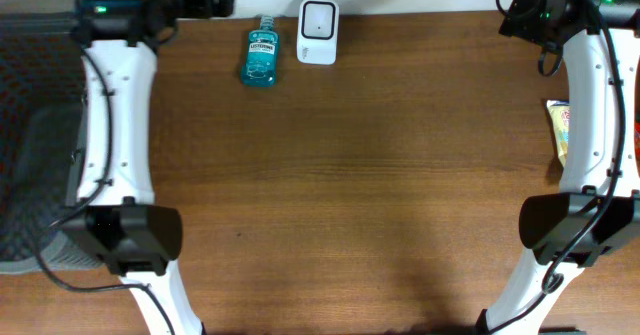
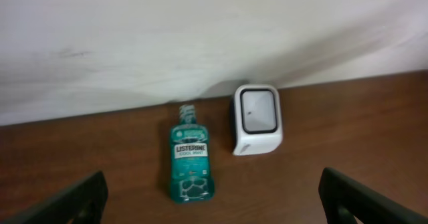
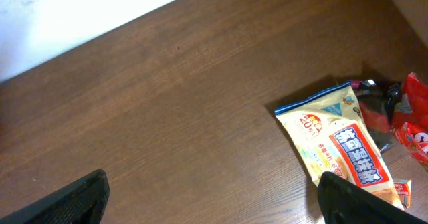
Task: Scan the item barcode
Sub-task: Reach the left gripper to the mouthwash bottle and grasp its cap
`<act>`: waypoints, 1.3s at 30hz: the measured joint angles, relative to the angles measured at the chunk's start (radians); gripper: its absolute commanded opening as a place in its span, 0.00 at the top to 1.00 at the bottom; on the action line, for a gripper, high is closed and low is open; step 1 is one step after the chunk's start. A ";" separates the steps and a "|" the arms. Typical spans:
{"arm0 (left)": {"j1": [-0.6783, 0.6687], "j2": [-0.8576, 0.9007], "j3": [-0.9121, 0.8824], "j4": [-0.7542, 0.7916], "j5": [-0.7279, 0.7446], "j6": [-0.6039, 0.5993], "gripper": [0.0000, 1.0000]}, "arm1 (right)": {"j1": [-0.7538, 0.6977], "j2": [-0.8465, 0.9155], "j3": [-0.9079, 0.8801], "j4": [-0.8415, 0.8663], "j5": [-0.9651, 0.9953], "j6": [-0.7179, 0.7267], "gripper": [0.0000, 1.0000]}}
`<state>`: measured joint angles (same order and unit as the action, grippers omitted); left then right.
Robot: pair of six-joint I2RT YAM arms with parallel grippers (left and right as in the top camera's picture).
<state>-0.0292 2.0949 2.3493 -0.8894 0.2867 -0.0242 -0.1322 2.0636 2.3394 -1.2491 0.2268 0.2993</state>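
At the far left we find the left fingers [image 2: 73, 204] spread wide with nothing between them, pointed toward the back edge of the tabletop [image 1: 380, 175]. Ahead of them the teal bottle [image 2: 190, 162] lies flat near that back edge, label up and cap toward the wall. Just to its right, close but not touching, sits the white scanner [image 2: 257, 119], its dark-framed window facing up. Over at the far right we see the right fingers [image 3: 73, 200] also spread wide and gripping nothing, above bare wood. Beside them, at the right edge, a yellow packet [image 3: 338, 150] lies flat, with red wrappers [image 3: 411, 117] just beyond it.
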 measured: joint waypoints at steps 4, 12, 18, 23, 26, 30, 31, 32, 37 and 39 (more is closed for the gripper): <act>-0.054 0.102 0.005 -0.008 -0.104 0.028 0.01 | 0.000 0.000 0.000 0.000 0.000 0.000 0.01; -0.055 0.378 0.004 0.036 -0.146 0.091 0.01 | 0.000 0.000 0.000 0.000 0.000 0.000 0.01; -0.118 0.439 0.004 0.171 -0.192 0.077 0.01 | 0.000 0.000 0.000 0.000 0.000 0.000 0.01; -0.181 0.532 0.004 0.206 -0.356 0.026 0.00 | 0.000 0.000 0.000 0.000 0.000 0.000 0.01; -0.177 0.556 0.004 0.207 -0.383 0.021 0.16 | 0.000 0.000 0.000 0.000 0.000 0.000 0.01; -0.169 0.556 0.004 0.214 -0.396 0.015 0.22 | 0.000 0.000 0.000 0.000 0.000 0.000 0.01; -0.167 0.556 0.004 0.218 -0.397 0.013 0.23 | 0.000 0.000 0.000 0.000 0.000 0.000 0.01; -0.165 0.556 0.004 0.218 -0.397 0.013 0.23 | 0.000 0.000 0.000 0.000 0.000 0.000 0.01; -0.148 0.556 0.010 0.190 -0.389 -0.004 0.38 | 0.000 0.000 0.000 0.000 0.000 0.000 0.01; -0.148 0.556 0.032 0.128 -0.389 -0.006 0.43 | 0.000 0.000 0.000 0.000 0.000 0.000 0.01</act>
<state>-0.1772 2.6507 2.3810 -0.7616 -0.1020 -0.0307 -0.1322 2.0640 2.3394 -1.2488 0.2272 0.2996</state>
